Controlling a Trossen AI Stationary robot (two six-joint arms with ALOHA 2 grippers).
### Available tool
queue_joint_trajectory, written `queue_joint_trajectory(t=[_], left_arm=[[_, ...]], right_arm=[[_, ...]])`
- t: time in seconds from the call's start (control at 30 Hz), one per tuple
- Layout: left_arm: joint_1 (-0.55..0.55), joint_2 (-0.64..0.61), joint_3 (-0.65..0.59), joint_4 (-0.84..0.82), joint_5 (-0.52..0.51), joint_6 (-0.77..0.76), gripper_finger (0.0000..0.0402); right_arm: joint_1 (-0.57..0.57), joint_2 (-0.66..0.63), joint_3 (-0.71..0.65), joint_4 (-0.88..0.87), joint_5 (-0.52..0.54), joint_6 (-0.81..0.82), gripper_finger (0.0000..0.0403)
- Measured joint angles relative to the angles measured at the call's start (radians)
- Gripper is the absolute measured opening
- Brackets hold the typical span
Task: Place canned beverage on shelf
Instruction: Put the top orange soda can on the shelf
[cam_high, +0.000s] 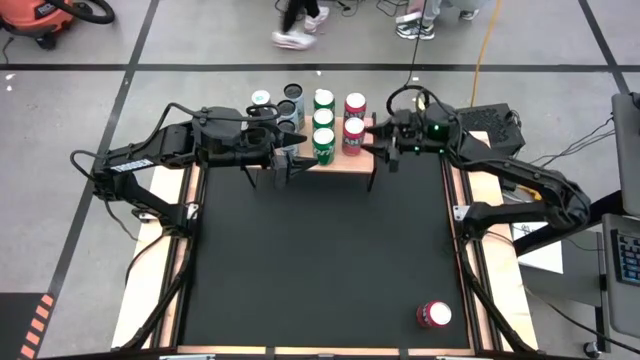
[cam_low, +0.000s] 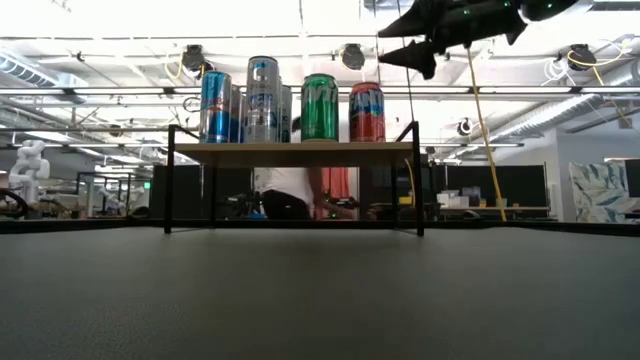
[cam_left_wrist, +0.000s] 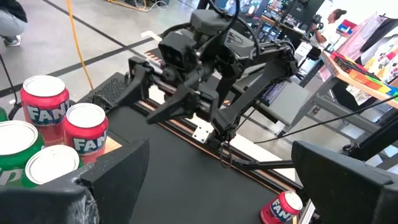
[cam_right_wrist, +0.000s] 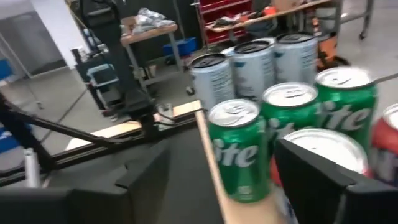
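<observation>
The shelf (cam_high: 345, 161) (cam_low: 295, 148) stands on black legs at the table's far middle. On it stand upright cans: three green ones (cam_high: 323, 118) (cam_right_wrist: 239, 152), two red ones (cam_high: 354, 116) (cam_left_wrist: 84, 134), and blue, white and dark ones (cam_high: 275, 100) at its left end. Another red can (cam_high: 434, 315) (cam_left_wrist: 283, 208) stands on the table near the near right corner. My left gripper (cam_high: 285, 162) (cam_left_wrist: 224, 171) is open and empty at the shelf's front left. My right gripper (cam_high: 372, 137) (cam_low: 415, 50) (cam_right_wrist: 217, 171) is open and empty at the shelf's right end, higher than the can tops.
The black tabletop (cam_high: 320, 260) stretches from the shelf toward the near edge, with wooden side rails (cam_high: 465, 200) at left and right. A person's feet (cam_high: 300, 25) show on the floor beyond the far edge.
</observation>
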Motion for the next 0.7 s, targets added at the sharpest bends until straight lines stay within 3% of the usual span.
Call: queue_joint_trajectory(t=[0.13, 0.33, 0.7], left_arm=[[-0.001, 0.0, 0.0, 0.0, 0.0, 0.0, 0.0391], [-0.001, 0.0, 0.0, 0.0, -0.001, 0.005, 0.0391], [-0.001, 0.0, 0.0, 0.0, -0.033, 0.025, 0.0391]], right_arm=[[0.049, 0.0, 0.0, -0.038, 0.012, 0.039, 0.0218], [0.095, 0.025, 0.0, -0.165, 0.133, 0.007, 0.0135], [0.096, 0.144, 0.0, -0.17, 0.187, -0.059, 0.0008]])
